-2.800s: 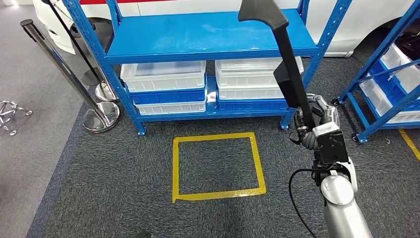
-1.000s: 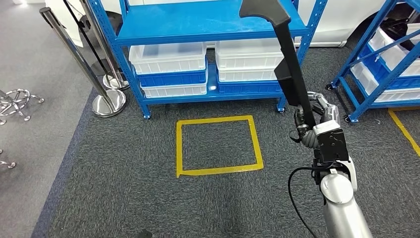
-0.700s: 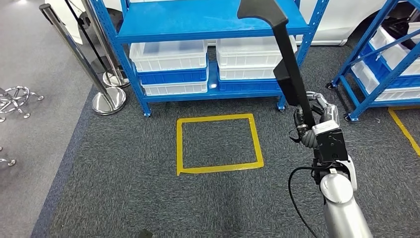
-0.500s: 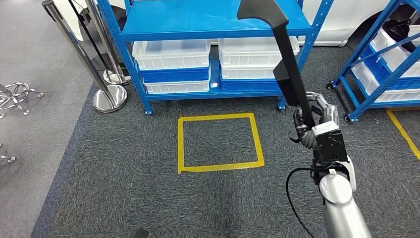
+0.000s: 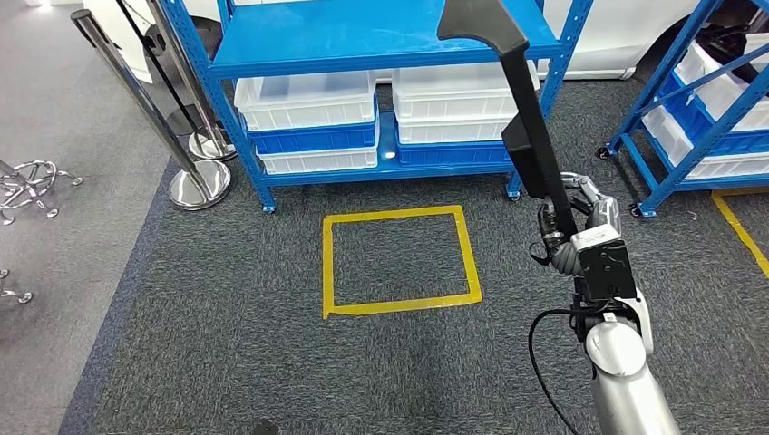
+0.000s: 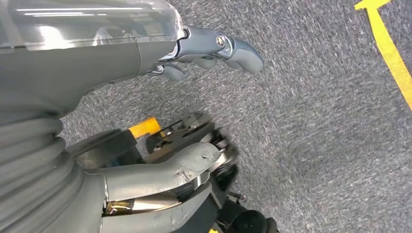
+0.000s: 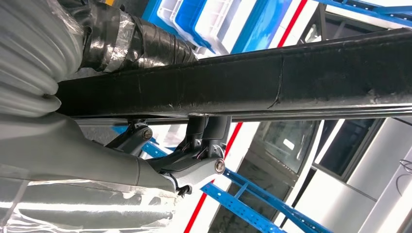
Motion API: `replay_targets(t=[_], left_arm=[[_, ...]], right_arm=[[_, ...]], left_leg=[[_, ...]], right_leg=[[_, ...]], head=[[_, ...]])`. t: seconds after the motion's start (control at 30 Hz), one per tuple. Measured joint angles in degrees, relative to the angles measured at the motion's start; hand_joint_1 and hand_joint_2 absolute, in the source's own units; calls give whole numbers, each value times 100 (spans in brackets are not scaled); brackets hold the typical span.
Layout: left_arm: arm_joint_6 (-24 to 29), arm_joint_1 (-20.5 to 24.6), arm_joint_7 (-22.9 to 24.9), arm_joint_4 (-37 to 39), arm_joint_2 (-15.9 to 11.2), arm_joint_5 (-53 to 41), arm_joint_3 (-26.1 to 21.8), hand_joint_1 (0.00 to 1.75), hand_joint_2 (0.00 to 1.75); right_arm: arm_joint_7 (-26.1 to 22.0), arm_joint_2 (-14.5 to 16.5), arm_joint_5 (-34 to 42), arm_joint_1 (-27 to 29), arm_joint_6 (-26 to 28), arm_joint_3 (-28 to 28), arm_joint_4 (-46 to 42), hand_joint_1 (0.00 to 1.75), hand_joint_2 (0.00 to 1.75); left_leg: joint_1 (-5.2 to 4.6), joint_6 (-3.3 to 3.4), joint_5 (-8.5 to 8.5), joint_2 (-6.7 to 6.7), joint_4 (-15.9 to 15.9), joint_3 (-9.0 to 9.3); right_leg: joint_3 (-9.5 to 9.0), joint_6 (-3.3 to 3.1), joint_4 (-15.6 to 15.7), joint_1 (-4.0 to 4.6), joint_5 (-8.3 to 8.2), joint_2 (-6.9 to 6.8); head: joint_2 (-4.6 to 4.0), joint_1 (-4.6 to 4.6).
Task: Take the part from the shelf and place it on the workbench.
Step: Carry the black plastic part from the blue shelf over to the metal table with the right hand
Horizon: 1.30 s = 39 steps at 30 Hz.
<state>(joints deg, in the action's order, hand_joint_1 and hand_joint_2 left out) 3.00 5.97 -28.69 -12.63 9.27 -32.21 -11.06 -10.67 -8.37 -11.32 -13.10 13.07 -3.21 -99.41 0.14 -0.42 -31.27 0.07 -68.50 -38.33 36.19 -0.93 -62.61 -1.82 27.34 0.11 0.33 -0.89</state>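
My right hand point(image 5: 573, 225) grips the lower end of a long black part point(image 5: 530, 136). The part stands nearly upright and ends in a wide flat head point(image 5: 469, 20) in front of the blue shelf point(image 5: 363, 45). In the right wrist view the same black part point(image 7: 272, 87) runs across the picture, with my right hand's fingers point(image 7: 194, 155) wrapped under it. My left hand point(image 6: 160, 126) hangs over the grey carpet, fingers point(image 6: 218, 46) apart and holding nothing.
A yellow taped square point(image 5: 399, 261) marks the carpet in front of the shelf. White and blue bins point(image 5: 308, 127) fill the shelf's lower level. Chrome barrier posts point(image 5: 195, 181) stand at the left. A second blue rack point(image 5: 698, 118) with bins stands at the right.
The whole view has shifted as the camera moved: shelf and taped square have slid slightly back and sideways. My right hand keeps its grip on the black part in the same pose.
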Motion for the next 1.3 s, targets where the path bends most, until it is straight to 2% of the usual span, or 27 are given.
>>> replay_targets(t=[0.03,0.07,0.1,0.13,0.2,0.27,0.33,0.4,0.43,0.47,0.57,0.6,0.63,0.7,0.73,0.77,0.8,0.9,0.93,0.97,1.0,1.07,1.1,1.13,1.17,1.27,1.3], left_arm=[[-1,-3,3,0,1,-7,0,0,175],[-1,-8,5,0,1,-11,0,0,175],[-2,-11,8,0,2,-11,0,0,175],[-5,-13,11,0,2,-10,0,0,175],[-13,-5,23,-1,0,-3,-1,0,175],[-19,8,31,-1,-2,3,-4,0,175],[-20,7,34,0,-3,3,-6,0,175],[-20,-1,36,0,-2,3,-7,0,175],[-20,-1,36,0,-2,3,-7,0,175],[-21,5,36,0,0,3,-7,0,175],[-25,19,38,0,3,3,-9,0,175],[-28,17,38,0,4,3,-9,0,175],[-30,12,39,0,5,3,-9,0,175],[-34,9,40,0,8,3,-9,0,175],[-35,11,40,-1,9,3,-9,0,175],[-35,12,42,-1,10,3,-9,0,175],[-35,14,44,-1,10,3,-9,0,175],[-36,11,54,0,9,3,-14,0,175],[-36,10,56,0,8,3,-17,0,175],[-36,10,57,0,8,3,-21,0,175],[-36,11,62,0,8,3,-26,0,175],[-34,11,76,0,8,-1,-35,0,175],[-33,10,84,0,8,-5,-39,0,175],[-32,10,91,0,8,-10,-42,0,175],[-32,12,96,-1,8,-14,-44,0,175],[-31,30,105,-2,4,-16,-49,0,175],[-31,36,108,-1,1,-17,-51,0,175]], right_arm=[[0,0,0,-1,0,0,0,175,175],[0,0,0,-1,0,0,0,175,175],[0,0,0,-1,0,0,0,175,175],[0,0,0,-3,0,0,0,175,175],[0,0,0,-16,-1,0,0,175,175],[-1,0,0,-33,0,0,2,175,175],[-1,2,0,-36,-1,0,5,175,175],[1,5,0,-34,-2,0,7,175,175],[1,5,0,-37,-3,0,8,175,175],[0,5,0,-45,-2,-1,10,175,175],[-1,4,0,-57,-2,-2,27,175,175],[2,4,0,-54,-2,-2,37,175,175],[3,4,0,-52,-2,-2,47,175,175],[3,4,0,-60,-2,-2,55,175,175],[3,4,0,-68,-3,-2,56,175,175],[2,4,1,-77,-4,-2,58,175,175],[2,5,1,-89,-7,-2,62,175,175],[3,7,3,-115,-22,-2,76,175,175],[3,7,3,-122,-28,-2,80,175,175],[2,7,4,-131,-36,-2,83,175,175],[2,7,5,-141,-45,-2,85,175,175],[2,7,7,-146,-61,-2,86,175,175],[2,7,7,-145,-66,-2,88,175,175],[2,7,7,-144,-67,-2,90,175,175],[2,7,7,-144,-66,-2,92,175,175],[2,7,7,-151,-66,-2,91,175,175],[3,7,7,-155,-68,-2,93,175,175]], left_leg=[[9,-14,-152,0,-348,-156],[13,-17,-225,0,-597,-266],[14,-5,-203,-1,-673,-296],[10,21,-89,-4,-547,-225],[-19,113,242,-14,177,154],[-70,188,420,-22,747,445],[-113,226,461,-26,871,485],[-98,269,563,-18,1004,508],[-87,289,620,-10,1076,520],[-72,313,673,-1,1135,519],[-83,358,741,9,1136,418],[-84,356,758,11,1120,375],[-83,351,774,11,1093,328],[-72,329,787,12,995,221],[-69,307,787,12,941,163],[-75,281,784,10,883,117],[-84,252,787,7,832,80],[-93,167,814,-2,756,12],[-84,134,754,-5,702,-21],[-69,98,617,-8,564,-80],[-50,60,407,-10,318,-171],[-14,1,-41,-9,-371,-387],[-2,-10,-163,-9,-635,-442],[3,-5,-180,-10,-725,-410],[-1,20,-96,-13,-584,-261],[-53,172,205,-23,484,475],[-85,216,253,-25,733,620]], right_leg=[[7,-9,0,8,-3,-2],[11,-14,-1,18,-8,-4],[14,-17,-1,27,-12,-5],[13,-20,-1,37,-17,-5],[8,-18,3,47,-30,-4],[9,19,27,39,-58,-2],[9,94,78,17,-107,-5],[11,158,92,7,-99,-12],[26,175,45,11,-26,-14],[84,180,-121,19,140,-14],[371,197,-972,31,732,-8],[402,211,-1138,30,787,-9],[354,225,-1143,25,741,-11],[-9,254,-611,2,456,-23],[-199,251,-311,0,376,-30],[-321,233,-94,9,309,-28],[-353,203,-5,17,312,-24],[-283,78,6,33,260,-5],[-258,33,8,32,227,-6],[-229,-12,16,27,191,-12],[-191,-47,19,27,154,-17],[-103,-78,17,46,83,-18],[-57,-80,15,58,49,-18],[-14,-80,14,70,16,-17],[25,-77,14,82,-15,-16],[95,-56,29,101,-101,-14],[97,-29,52,85,-136,-19]], head=[[0,1],[0,1],[0,1],[0,1],[0,1],[0,1],[0,1],[0,1],[0,3],[0,4],[0,5],[0,6],[0,6],[0,7],[0,5],[0,4],[0,4],[0,4],[0,2],[0,3],[0,0],[0,-1],[0,-2],[0,-1],[0,-2],[0,0],[0,-1]])
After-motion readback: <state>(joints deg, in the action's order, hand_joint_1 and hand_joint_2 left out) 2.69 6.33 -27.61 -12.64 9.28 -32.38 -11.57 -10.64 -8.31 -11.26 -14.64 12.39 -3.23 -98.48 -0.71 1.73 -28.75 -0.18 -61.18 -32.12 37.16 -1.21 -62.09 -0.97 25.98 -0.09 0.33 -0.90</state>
